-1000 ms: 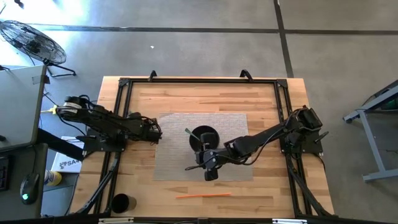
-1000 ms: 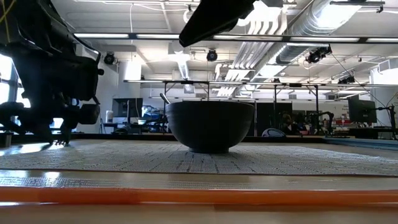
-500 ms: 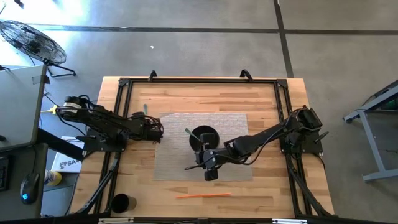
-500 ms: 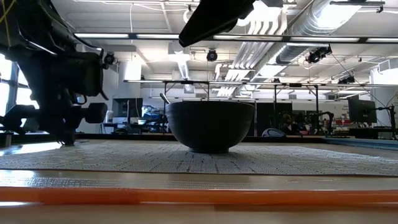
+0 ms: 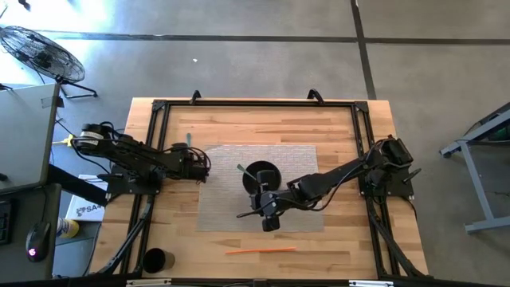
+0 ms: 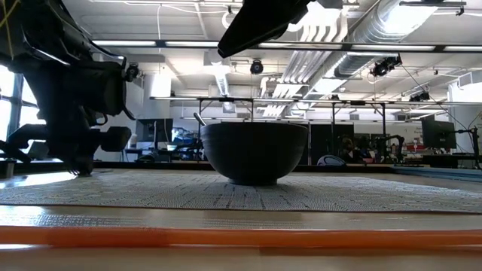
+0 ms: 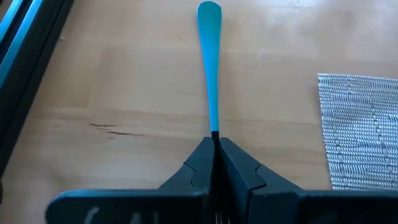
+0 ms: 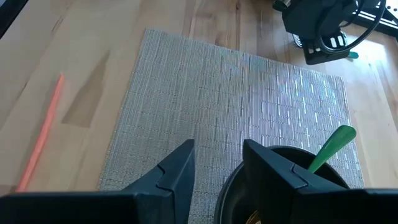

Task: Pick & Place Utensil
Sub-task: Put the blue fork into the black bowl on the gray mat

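Note:
A teal utensil (image 7: 209,68) lies over the bare wood at the mat's left. My left gripper (image 7: 214,146) is shut on one end of it. In the high view its free end (image 5: 189,139) shows on the far side of that gripper (image 5: 199,163). A black bowl (image 5: 261,175) stands on the woven grey mat (image 5: 231,203), and a green utensil (image 8: 326,148) leans on the bowl's rim from inside. My right gripper (image 8: 217,171) hangs open above the bowl's near rim with nothing between its fingers. My left gripper pinches the teal utensil's near end (image 7: 213,129) between its two fingers. The very end is hidden between them. The utensil runs straight on from the fingertips, in line with them, toward the table's far edge. Whether it rests on the wood or hangs clear, I cannot tell.
An orange stick (image 5: 260,250) lies on the wood near the front edge. A black cup (image 5: 155,260) stands at the near left corner. Black frame rails (image 5: 151,143) run along the table's sides and back.
My left gripper has shut on the teal utensil, taking hold of it, and has shifted slightly toward the mat. The utensil's free end, unseen in the high view a second ago, now shows beyond the gripper on its far side.

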